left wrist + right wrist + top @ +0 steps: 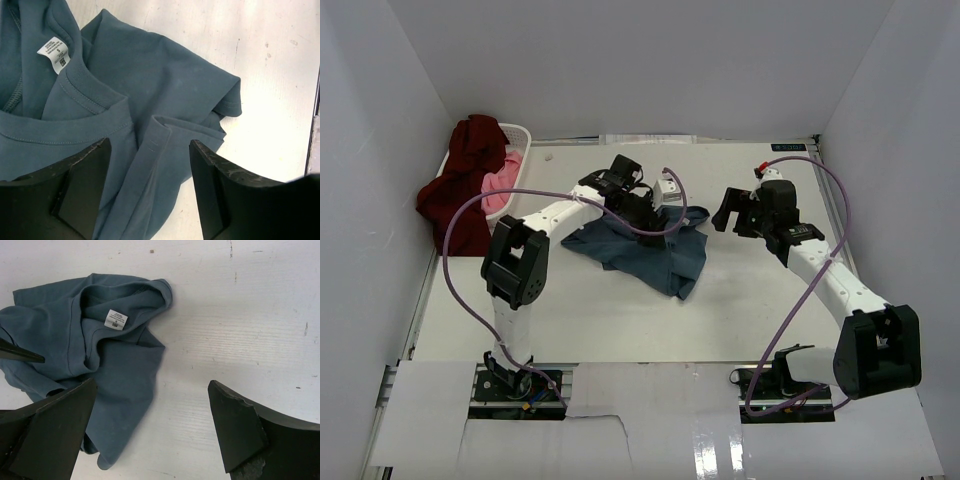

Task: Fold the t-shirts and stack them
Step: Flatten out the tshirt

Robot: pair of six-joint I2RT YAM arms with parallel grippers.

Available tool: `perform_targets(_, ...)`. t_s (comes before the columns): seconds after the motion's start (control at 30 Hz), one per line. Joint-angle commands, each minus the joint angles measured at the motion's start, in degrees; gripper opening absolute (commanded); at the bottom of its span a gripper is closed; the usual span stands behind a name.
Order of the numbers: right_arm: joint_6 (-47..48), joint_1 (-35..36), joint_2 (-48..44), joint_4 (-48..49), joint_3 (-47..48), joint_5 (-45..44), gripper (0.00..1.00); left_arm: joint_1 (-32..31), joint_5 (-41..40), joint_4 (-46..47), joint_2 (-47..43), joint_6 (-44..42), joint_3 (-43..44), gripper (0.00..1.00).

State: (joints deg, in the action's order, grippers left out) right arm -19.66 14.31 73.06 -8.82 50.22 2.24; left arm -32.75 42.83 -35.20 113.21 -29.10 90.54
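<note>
**A:** Where is your teal-blue shirt (650, 252)?

**B:** It's crumpled mid-table (750, 300) with its label (53, 54) showing. Your left gripper (150, 144) hangs over it, jaws spread, holding nothing.

**A:** And your right gripper (152, 384)?

**B:** Spread too, empty, over bare table beside the shirt. The maroon shirt (468, 175) and pink shirt (500, 186) sit at the basket (521, 134), far left.
</note>
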Motion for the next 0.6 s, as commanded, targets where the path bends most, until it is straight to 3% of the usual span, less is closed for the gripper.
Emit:
perform_targets(0.0,0.41,-0.42,-1.60,1.88,-0.47,0.92,0.98,0.15,3.05,-0.74,1.40,0.89,2.79,0.74)
perform_targets(0.07,0.41,-0.51,-1.60,1.88,-0.56,1.19,0.98,0.06,2.61,-1.10,2.62,1.15,3.24,0.73)
perform_targets(0.13,0.41,-0.59,-1.78,1.96,-0.65,1.10,0.98,-0.03,3.48,-1.80,2.89,0.98,3.50,0.62)
perform_targets(0.27,0.50,-0.77,-1.43,1.96,-0.65,1.19,0.98,-0.12,4.37,-1.97,1.58,1.24,2.71,0.54)
perform_targets(0.4,0.41,-0.94,-1.25,1.96,-0.56,1.28,0.98,-0.64,4.63,-2.41,0.70,2.91,2.18,0.34)
perform_targets(0.43,0.41,-0.86,-1.16,1.96,-0.56,1.36,0.98,-0.73,6.11,-2.85,0.70,2.91,2.36,0.18)
perform_targets(0.5,0.41,-0.86,-0.99,1.96,-0.47,1.36,0.98,-1.26,7.09,-4.09,0.61,3.08,2.62,0.00)
perform_targets(0.57,0.41,-0.86,-0.72,2.22,-0.30,1.89,0.98,-1.35,8.40,-4.17,-0.53,4.31,2.62,0.00)
